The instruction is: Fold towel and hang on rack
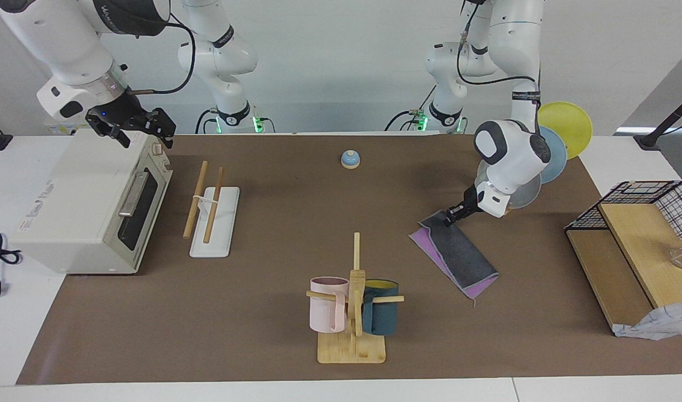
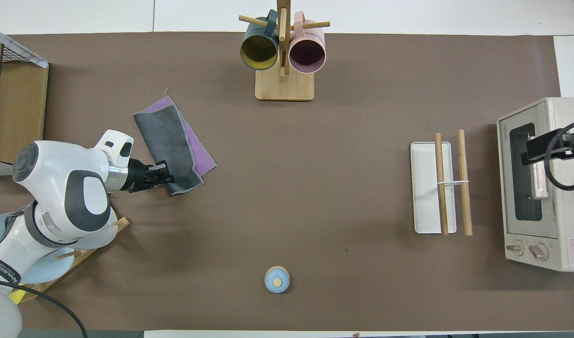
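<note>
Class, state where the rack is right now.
The rack stands toward the right arm's end of the table, in front of the toaster oven, apart from the towel.

Two high views — facing, overhead — share the table (image 1: pixel 296 335).

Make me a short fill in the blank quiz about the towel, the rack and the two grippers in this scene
1. The towel lies folded with its ___ face on top.
2. The ___ gripper is at the towel's corner nearest the robots.
3. The rack lies beside the ___.
4. The right gripper waits over the ___.

Missing words: grey; left; oven; oven
</note>
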Controlling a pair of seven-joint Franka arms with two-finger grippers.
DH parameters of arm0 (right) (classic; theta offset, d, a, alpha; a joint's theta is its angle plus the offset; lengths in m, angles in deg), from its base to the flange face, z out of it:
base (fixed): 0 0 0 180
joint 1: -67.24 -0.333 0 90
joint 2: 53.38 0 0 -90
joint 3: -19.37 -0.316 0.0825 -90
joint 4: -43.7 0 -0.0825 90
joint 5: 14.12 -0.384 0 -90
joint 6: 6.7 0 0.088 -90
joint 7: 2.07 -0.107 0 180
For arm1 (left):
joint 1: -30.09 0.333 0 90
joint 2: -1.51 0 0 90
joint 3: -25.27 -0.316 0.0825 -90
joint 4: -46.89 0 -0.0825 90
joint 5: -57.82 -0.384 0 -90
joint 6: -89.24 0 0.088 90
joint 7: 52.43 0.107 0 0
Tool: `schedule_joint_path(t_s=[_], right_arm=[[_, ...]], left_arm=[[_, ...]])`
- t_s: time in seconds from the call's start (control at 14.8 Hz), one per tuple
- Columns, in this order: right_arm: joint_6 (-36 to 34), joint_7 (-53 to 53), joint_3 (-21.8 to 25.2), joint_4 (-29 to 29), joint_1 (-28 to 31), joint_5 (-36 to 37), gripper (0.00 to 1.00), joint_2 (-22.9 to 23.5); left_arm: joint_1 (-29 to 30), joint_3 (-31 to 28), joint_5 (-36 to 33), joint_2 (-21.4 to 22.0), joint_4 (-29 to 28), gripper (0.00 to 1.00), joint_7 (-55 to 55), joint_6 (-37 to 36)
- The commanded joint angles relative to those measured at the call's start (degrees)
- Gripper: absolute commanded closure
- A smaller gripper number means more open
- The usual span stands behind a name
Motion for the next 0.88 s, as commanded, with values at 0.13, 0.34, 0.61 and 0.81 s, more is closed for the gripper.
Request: schedule_joint_path(t_s=[0.13, 0.34, 0.61, 0.81], right_arm=[[0.46, 1.33, -0.18, -2.04, 0.93, -0.81, 0.00, -1.73], [0.54, 0.98, -0.18, -2.05, 0.93, -0.98, 0.00, -1.73], [5.45, -11.45, 0.26, -6.17, 3.04, -12.03, 0.00, -3.05], [11.07, -23.60, 0.08, -10.20, 2.51, -17.39, 0.00, -4.54]], left_arm=[[0.36, -0.71, 1.18, 1.15, 8.22, 1.00, -9.64, -10.28], [-0.69, -0.19, 0.48, 2.56, 12.97, 1.00, -26.66, -13.27], [-4.38, 0.16, -3.47, 2.83, 22.28, 1.00, -49.33, -19.78], [-6.84, 2.96, -3.92, 4.75, 25.64, 1.00, -67.18, -20.50]])
